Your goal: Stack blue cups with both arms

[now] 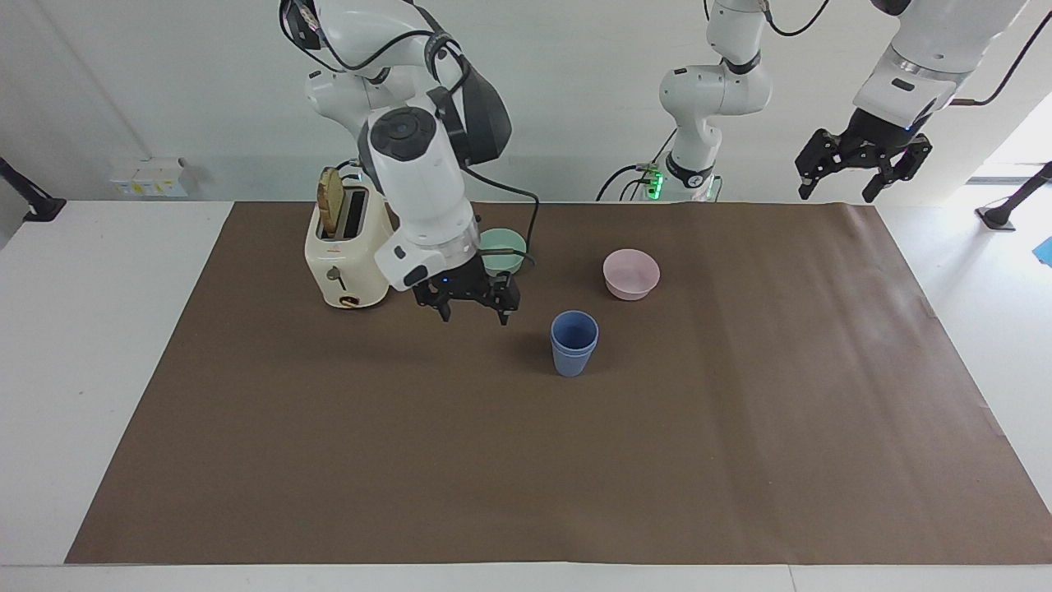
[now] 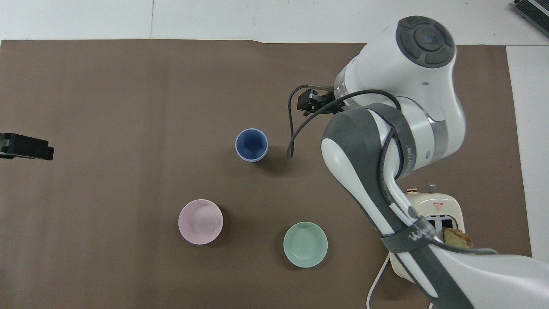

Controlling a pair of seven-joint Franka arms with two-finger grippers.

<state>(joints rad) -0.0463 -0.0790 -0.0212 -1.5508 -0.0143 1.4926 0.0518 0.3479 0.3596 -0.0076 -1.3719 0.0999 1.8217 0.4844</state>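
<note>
The two blue cups point(image 1: 574, 343) point(image 2: 251, 144) stand nested one inside the other, upright on the brown mat near its middle. Nothing touches them. My right gripper point(image 1: 474, 316) point(image 2: 309, 102) hangs open and empty above the mat, between the cups and the toaster, well clear of the cups. My left gripper point(image 1: 837, 191) waits raised and open over the mat's edge at the left arm's end. Only its black tip point(image 2: 25, 146) shows in the overhead view.
A pink bowl point(image 1: 631, 273) point(image 2: 200, 221) and a mint-green bowl point(image 1: 501, 251) point(image 2: 305, 244) sit nearer to the robots than the cups. A cream toaster point(image 1: 349, 255) point(image 2: 424, 210) with toast stands toward the right arm's end.
</note>
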